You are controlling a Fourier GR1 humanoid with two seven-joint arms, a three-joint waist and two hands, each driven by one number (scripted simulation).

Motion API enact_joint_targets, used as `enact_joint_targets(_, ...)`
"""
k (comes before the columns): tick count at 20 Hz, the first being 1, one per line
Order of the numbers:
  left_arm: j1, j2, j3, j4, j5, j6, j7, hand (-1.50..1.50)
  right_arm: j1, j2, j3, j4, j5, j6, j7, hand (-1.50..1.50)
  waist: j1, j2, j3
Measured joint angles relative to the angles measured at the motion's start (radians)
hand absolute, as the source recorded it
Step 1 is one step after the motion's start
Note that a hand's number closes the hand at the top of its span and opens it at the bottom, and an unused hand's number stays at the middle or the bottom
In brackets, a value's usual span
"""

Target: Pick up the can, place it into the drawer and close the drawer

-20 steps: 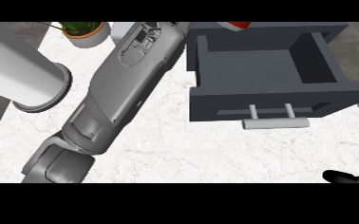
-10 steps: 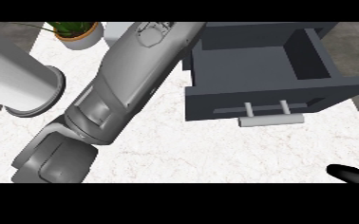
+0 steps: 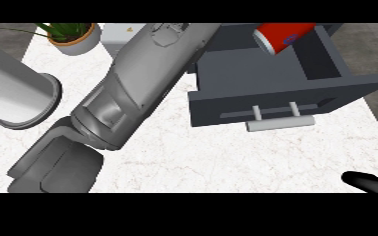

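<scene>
A: Where is the can (image 3: 284, 36) sitting?

B: It is tilting over the open drawer (image 3: 280, 107), at its back edge.

A: What is holding it?

B: I cannot tell; the left hand is lying out of sight, and only a dark tip of the right hand (image 3: 362, 181) is showing.

A: How is it looking?

B: Red and glossy. I am judging it light, rigid and slippery, best taken round the sides.

I see a white marbled worktop (image 3: 221, 155) — an open grey drawer unit (image 3: 273, 87) sits at its far right, a potted plant (image 3: 72, 36) at the far left corner, a grey cylinder (image 3: 22, 97) along the left edge.
</scene>
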Motion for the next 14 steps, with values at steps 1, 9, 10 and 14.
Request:
enact_joint_targets(1, 0.001, 0.000, -0.009, 0.004, 0.008, 0.008, -0.007, -1.50, -0.005, 0.000, 0.004, -0.001, 0.004, -0.003, 0.004, -1.50, 0.001, 0.000, 0.000)
enact_joint_targets(9, -0.043, 0.000, -0.033, 0.047, 0.058, 0.077, -0.027, -1.50, -0.029, -0.042, 0.015, 0.017, 0.051, 0.024, -0.032, -1.50, -0.006, 0.005, 0.000)
enact_joint_targets(10, -0.042, 0.000, -0.036, 0.048, 0.067, 0.083, -0.033, -1.50, -0.038, -0.050, 0.015, 0.032, 0.059, 0.030, -0.046, -1.50, -0.007, 0.006, 0.000)
enact_joint_targets(14, -0.041, 0.000, -0.033, 0.053, 0.102, 0.091, -0.049, -1.50, -0.070, -0.088, 0.041, 0.049, 0.127, 0.049, -0.086, -1.50, -0.002, 0.008, 0.000)
